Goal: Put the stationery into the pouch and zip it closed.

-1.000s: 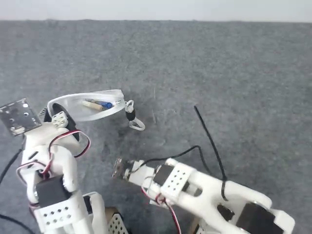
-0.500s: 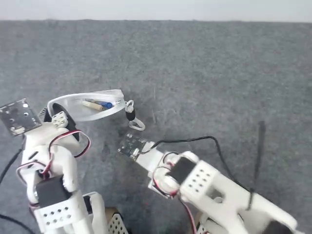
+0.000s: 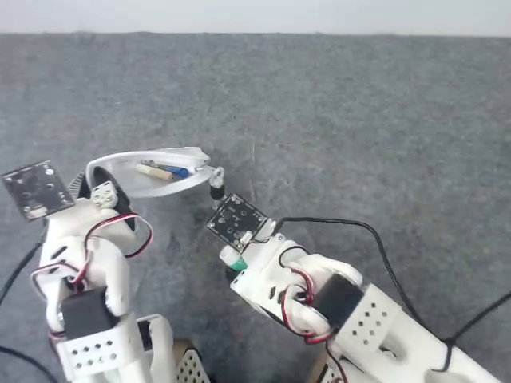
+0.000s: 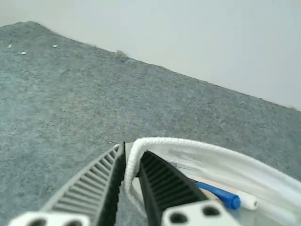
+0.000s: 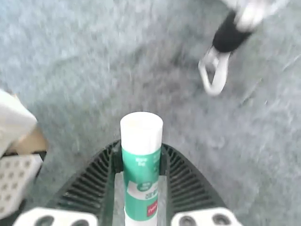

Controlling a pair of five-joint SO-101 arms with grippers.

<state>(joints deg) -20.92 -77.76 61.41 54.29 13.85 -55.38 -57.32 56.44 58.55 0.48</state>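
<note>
The white pouch (image 3: pixel 152 182) lies open at the table's left, with a blue pen (image 3: pixel 177 171) and a pale stick inside. My left gripper (image 4: pixel 130 157) is shut on the pouch's corded rim (image 4: pixel 155 143), and the blue pen (image 4: pixel 218 194) lies just beyond it. My right gripper (image 5: pixel 139 153) is shut on a green and white glue stick (image 5: pixel 140 155), held a little short of the zipper pull's black tab and white loop (image 5: pixel 212 74). From above, the glue stick (image 3: pixel 232 261) shows below the right wrist, just under the zipper pull (image 3: pixel 215 191).
Grey carpet covers the table up to a pale wall at the back. The left arm's base (image 3: pixel 88 319) and the right arm's body (image 3: pixel 351 311) fill the near edge. A black cable (image 3: pixel 375 239) loops beside the right arm.
The right arm has swung forward and left with the glue stick, ending close to the zipper pull. The pouch and left arm shifted slightly.
</note>
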